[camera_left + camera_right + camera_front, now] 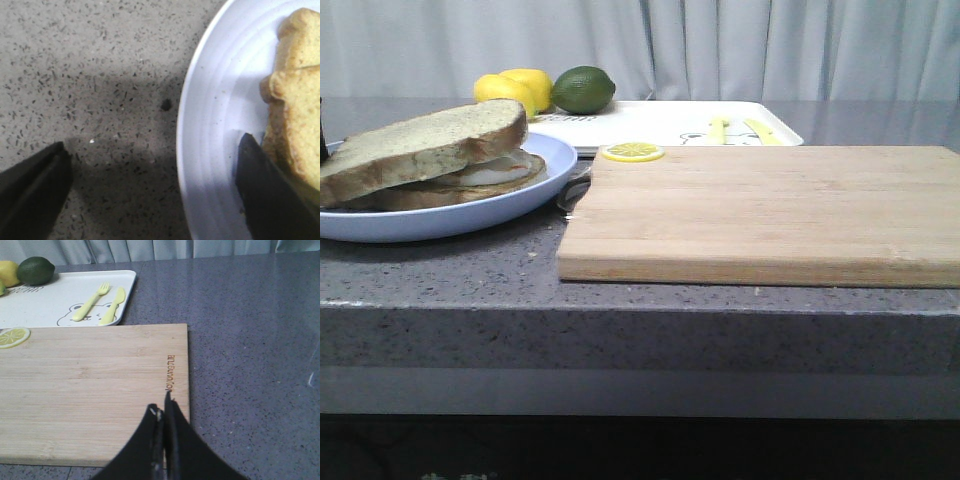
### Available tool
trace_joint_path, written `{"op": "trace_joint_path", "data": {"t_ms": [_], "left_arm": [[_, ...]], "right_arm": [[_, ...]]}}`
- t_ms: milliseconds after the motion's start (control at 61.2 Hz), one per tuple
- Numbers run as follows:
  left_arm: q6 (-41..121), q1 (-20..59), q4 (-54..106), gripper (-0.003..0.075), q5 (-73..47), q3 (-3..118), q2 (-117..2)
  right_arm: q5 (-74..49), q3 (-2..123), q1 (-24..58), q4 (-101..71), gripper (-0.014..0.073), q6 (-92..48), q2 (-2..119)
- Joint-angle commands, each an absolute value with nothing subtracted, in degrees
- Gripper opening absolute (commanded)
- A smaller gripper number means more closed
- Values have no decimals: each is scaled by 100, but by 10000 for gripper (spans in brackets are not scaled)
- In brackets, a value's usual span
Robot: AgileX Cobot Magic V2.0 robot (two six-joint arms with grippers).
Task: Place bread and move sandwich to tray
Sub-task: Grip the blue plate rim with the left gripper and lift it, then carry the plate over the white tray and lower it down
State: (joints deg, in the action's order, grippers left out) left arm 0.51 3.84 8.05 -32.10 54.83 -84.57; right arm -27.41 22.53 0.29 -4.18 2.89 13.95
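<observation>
The sandwich sits on a round pale blue plate [440, 215] at the left: the thick bread slice [420, 145] lies on top of the white egg [498, 170] and a lower slice. The white tray [660, 125] lies behind the board and also shows in the right wrist view [50, 295]. My left gripper [152, 142] is open and straddles the plate's rim [200, 125]: one finger [270, 195] is over the plate beside the bread [300, 100], the other over the counter. My right gripper [161, 407] is shut and empty above the cutting board's corner.
A light wooden cutting board [770, 210] fills the middle and right of the counter, with a lemon slice [632, 152] at its far left corner. An avocado [583, 88] and a yellow fruit [515, 88] sit at the tray's left end. A pale fork [92, 300] and knife [114, 305] lie on the tray.
</observation>
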Motion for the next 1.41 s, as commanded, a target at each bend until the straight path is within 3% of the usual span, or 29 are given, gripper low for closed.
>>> {"op": "trace_joint_path", "data": {"t_ms": [0, 163, 261, 474, 735, 964, 1389], "left_arm": [[0, 383, 878, 505, -3109, 5633, -8332], [0, 383, 900, 146, -3143, 5633, -8332], [0, 383, 976, -20, -3110, 5633, -8332], [0, 383, 1572, -20, -3321, 5828, -8300], [0, 383, 2056, -20, -4406, 7045, -8251], [49, 383, 2525, -20, -4626, 7957, -8328], [212, 419, 3427, -20, -5829, 10375, -10337]], "right_arm": [[-2294, 2411, 18, -434, -62, 268, 1433], [-2294, 2411, 18, -434, -62, 268, 1433], [-2294, 2411, 18, -434, -62, 268, 1433], [-2294, 2411, 18, -434, -62, 268, 1433], [-2293, 2411, 18, -488, -62, 268, 1433], [-2293, 2411, 18, -500, -62, 268, 1433], [-2293, 2411, 18, -568, -62, 268, 1433]]}}
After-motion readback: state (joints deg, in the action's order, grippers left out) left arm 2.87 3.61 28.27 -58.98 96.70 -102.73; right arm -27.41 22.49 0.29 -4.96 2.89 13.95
